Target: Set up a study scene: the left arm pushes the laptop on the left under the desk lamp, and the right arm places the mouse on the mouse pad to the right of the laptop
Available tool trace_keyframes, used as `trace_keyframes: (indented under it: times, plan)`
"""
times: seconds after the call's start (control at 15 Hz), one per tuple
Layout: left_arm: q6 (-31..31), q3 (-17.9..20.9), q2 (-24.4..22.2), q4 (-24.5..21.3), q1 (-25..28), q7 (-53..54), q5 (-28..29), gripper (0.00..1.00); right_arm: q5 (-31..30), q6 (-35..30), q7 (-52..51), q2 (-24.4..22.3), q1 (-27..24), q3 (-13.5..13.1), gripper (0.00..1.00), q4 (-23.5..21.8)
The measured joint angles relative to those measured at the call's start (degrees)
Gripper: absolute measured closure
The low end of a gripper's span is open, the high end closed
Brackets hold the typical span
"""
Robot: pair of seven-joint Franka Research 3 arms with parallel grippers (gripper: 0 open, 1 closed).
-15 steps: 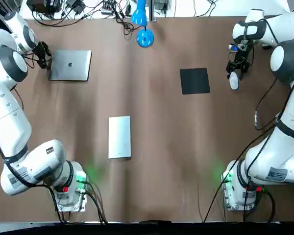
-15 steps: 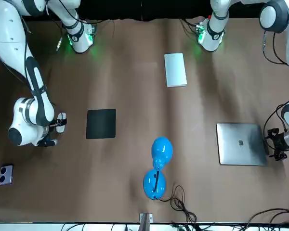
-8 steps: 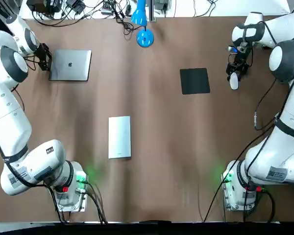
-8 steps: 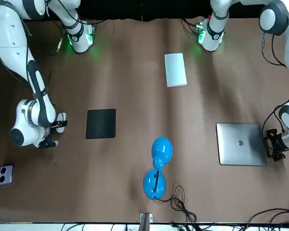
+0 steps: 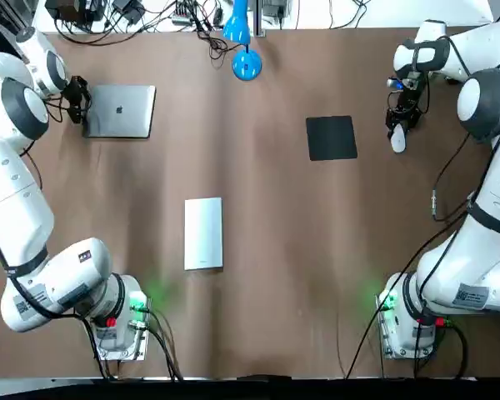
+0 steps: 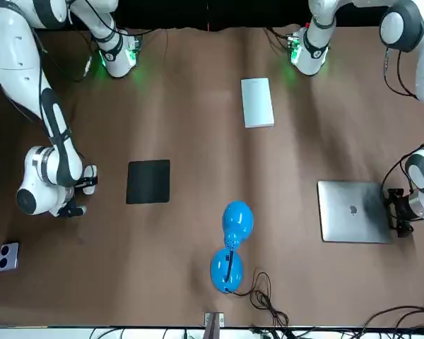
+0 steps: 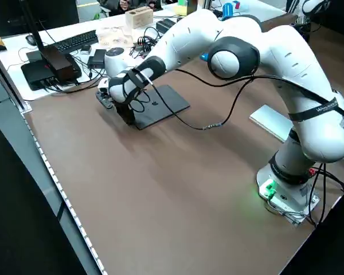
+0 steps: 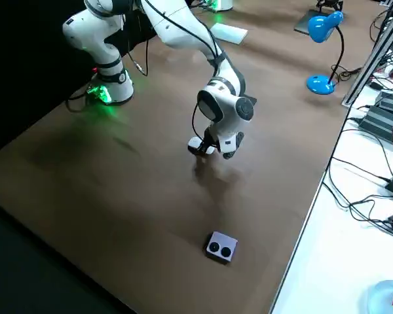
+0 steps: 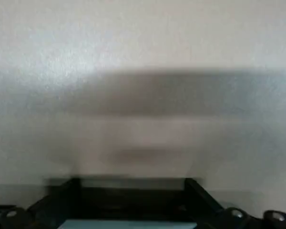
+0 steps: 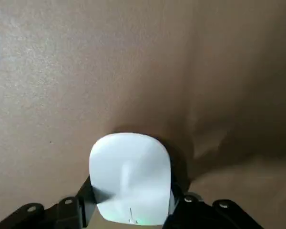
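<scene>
From overhead, the closed silver laptop (image 5: 119,111) lay near the far left corner of the brown table (image 5: 283,250). It was well apart from the blue desk lamp (image 5: 245,63), which stood at the far edge near the middle. The left gripper (image 5: 78,103) sat right against the laptop's left edge; whether it was clenched or released could not be told. On the right, the black mouse pad (image 5: 331,137) lay bare. The white mouse (image 5: 398,142) was just off its right side, apart from it, under the right gripper (image 5: 397,132). A flat white slab (image 5: 203,233) lay mid-table, nearer the bases.

From the front, bare table showed between the laptop and the lamp, and the mouse sat beside the pad, not on it. A small grey box (image 6: 8,256) with two round marks lay past the right gripper, toward the table's corner.

From the left side, the left gripper was low at the table, touching the laptop's outer edge. A keyboard (image 7: 80,41) lay on the white bench beyond.

From the right side, the right gripper pointed down with the mouse at its tip. Whether the mouse rested on the table or hung just clear could not be told.

The left wrist view was a pale blur and settled nothing about the grip.

In the right wrist view, the mouse sat clasped between the two fingers (image 10: 86,204), with brown table beyond
</scene>
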Motion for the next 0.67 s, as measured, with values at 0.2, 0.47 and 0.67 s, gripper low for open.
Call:
trace_keyframes:
  times: [0.2,0.47,0.67]
  plan:
    - [0.01,-0.31,-0.06,-0.59,-0.29,0.18,0.48,0.0,0.0,-1.11,-0.07,-0.01,0.32,0.1,0.38,0.25]
    - [0.03,-1.63,-0.92,-2.31,-0.28,-0.55,0.52,0.0,0.09,-5.88,2.93,-0.97,3.48,0.41,0.38,3.41]
    - [0.06,-3.6,-2.19,-4.66,-0.3,-1.08,0.52,0.0,2.13,-6.06,6.28,-2.05,6.66,0.64,0.38,4.29]
